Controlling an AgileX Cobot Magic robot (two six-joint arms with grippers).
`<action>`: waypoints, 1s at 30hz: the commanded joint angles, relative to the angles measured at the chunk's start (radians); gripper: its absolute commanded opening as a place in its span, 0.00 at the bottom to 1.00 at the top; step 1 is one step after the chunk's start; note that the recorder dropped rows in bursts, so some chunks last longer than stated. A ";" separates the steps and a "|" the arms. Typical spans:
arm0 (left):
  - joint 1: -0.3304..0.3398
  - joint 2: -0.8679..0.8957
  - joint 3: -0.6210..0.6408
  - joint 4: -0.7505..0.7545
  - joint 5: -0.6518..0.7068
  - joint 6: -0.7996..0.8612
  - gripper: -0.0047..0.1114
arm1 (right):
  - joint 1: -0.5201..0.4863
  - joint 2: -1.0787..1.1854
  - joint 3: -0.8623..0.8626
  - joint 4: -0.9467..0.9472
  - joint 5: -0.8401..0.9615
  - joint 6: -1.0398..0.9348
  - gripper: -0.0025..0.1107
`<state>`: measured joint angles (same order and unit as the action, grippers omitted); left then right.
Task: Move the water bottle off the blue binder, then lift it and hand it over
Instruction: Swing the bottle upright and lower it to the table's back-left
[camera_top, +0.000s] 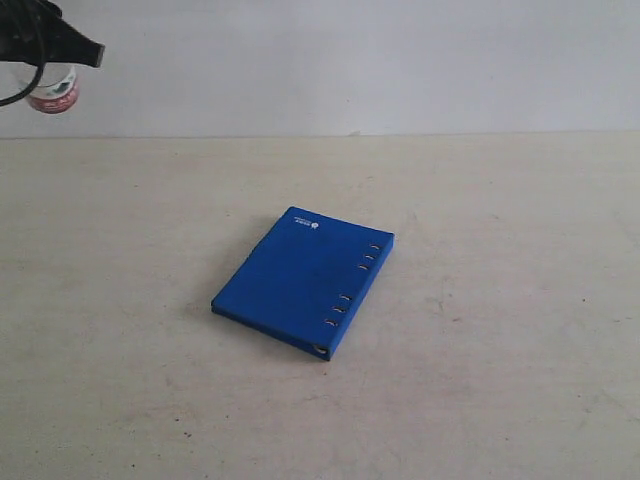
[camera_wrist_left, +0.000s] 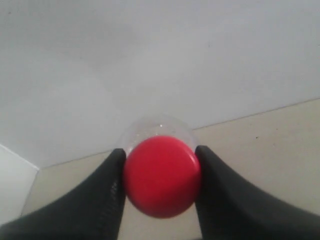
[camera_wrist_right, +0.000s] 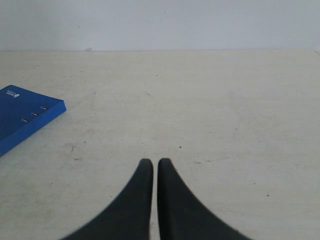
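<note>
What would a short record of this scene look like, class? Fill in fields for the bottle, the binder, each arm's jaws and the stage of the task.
water bottle: held in the air at the exterior view's upper left, well away from the binder
blue binder: closed, flat on the table, nothing on it
left jaws: shut on the water bottle by its red cap
right jaws: shut, holding nothing
stage: bottle off the binder and lifted; no hand-over visible
</note>
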<state>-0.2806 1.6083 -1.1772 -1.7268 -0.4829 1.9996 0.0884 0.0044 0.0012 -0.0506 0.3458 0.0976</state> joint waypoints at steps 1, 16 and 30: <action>-0.010 -0.041 0.066 -0.018 -0.017 -0.047 0.08 | 0.002 -0.004 -0.001 -0.004 -0.011 -0.001 0.03; -0.008 -0.056 0.217 -0.018 0.383 -0.440 0.08 | 0.002 -0.004 -0.001 -0.004 -0.011 -0.001 0.03; -0.010 -0.074 0.236 -0.018 0.405 -0.335 0.08 | 0.002 -0.004 -0.001 -0.004 -0.011 -0.001 0.03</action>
<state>-0.2865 1.5409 -0.9278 -1.7504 -0.0754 1.6247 0.0884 0.0044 0.0012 -0.0506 0.3458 0.0976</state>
